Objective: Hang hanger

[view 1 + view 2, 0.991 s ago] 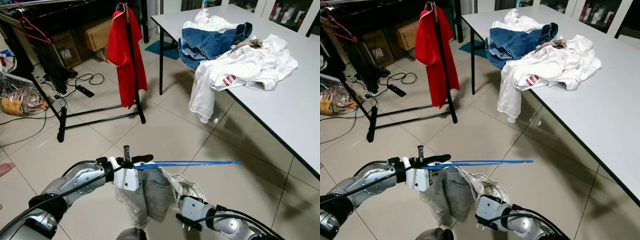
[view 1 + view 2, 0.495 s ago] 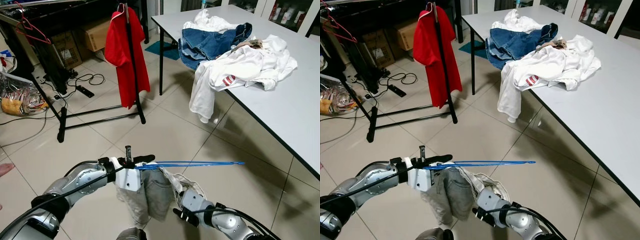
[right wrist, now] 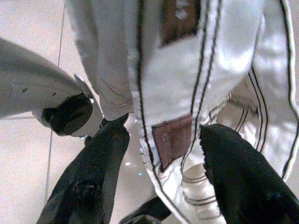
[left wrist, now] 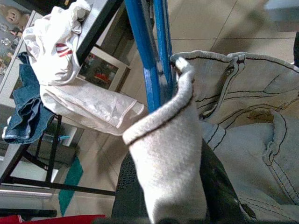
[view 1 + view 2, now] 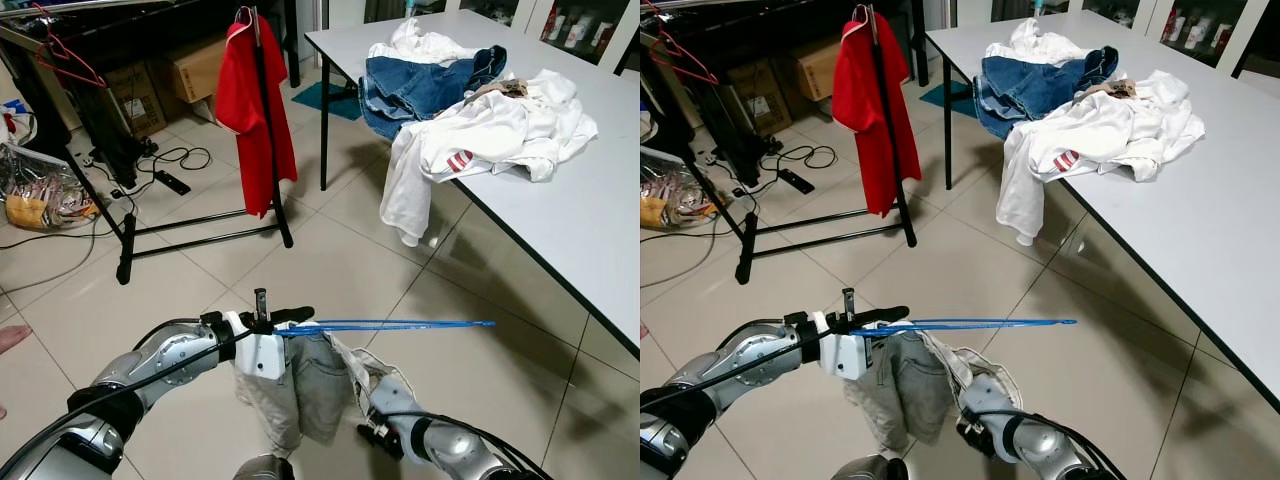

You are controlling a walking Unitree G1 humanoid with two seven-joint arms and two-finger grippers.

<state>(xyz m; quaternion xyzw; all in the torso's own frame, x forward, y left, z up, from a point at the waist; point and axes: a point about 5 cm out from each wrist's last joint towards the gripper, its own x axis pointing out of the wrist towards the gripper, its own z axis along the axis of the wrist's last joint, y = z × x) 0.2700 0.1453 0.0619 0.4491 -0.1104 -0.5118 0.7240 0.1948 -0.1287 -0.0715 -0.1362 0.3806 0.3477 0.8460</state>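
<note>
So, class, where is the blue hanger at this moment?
In the left eye view the blue hanger is low at centre, held level by the left gripper, pale trousers draped below, the right gripper open around them.

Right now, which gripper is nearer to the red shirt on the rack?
Left. The left gripper, holding the blue hanger, sits nearer the red shirt. The right gripper is lower, under the pale shorts, farther back.
</note>
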